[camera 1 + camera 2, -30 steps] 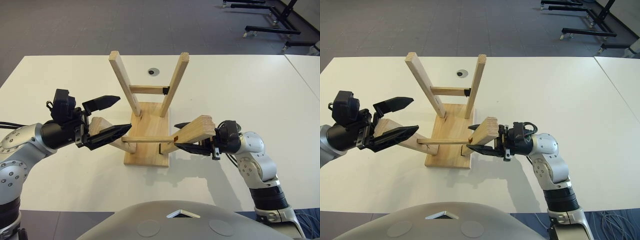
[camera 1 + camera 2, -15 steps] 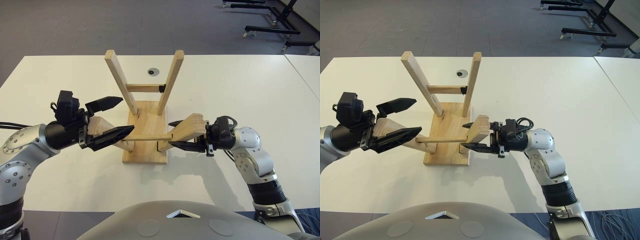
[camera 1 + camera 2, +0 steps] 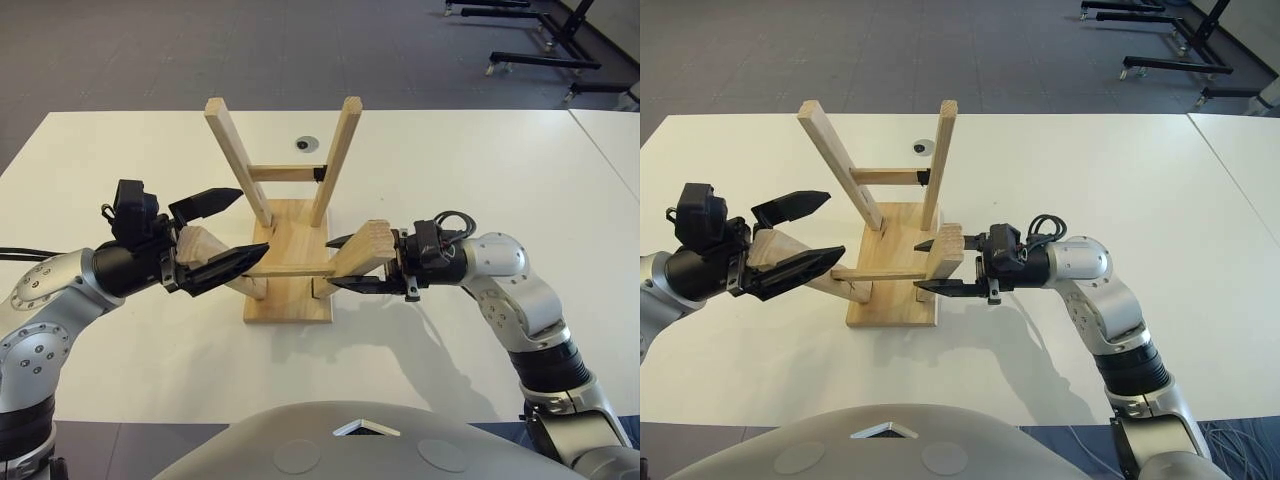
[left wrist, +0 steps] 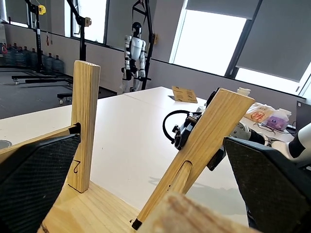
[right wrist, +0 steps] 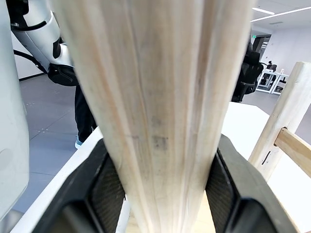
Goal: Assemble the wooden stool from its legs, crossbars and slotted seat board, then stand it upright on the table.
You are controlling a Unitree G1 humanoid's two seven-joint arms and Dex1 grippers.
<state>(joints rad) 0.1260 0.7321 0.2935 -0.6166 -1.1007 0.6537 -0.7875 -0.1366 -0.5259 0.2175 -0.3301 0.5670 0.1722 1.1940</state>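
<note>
Over the seat board [image 3: 290, 305], your right gripper [image 3: 330, 263] clamps one near leg [image 3: 362, 250]; your left gripper [image 3: 254, 220] gapes around the other leg [image 3: 203, 248] (unheld), so that end may twist and miss its slot.

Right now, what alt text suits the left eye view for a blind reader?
An upside-down wooden stool rests on its seat board on a white table; the right gripper clamps the near right leg, the left gripper is at the near left leg.
</note>
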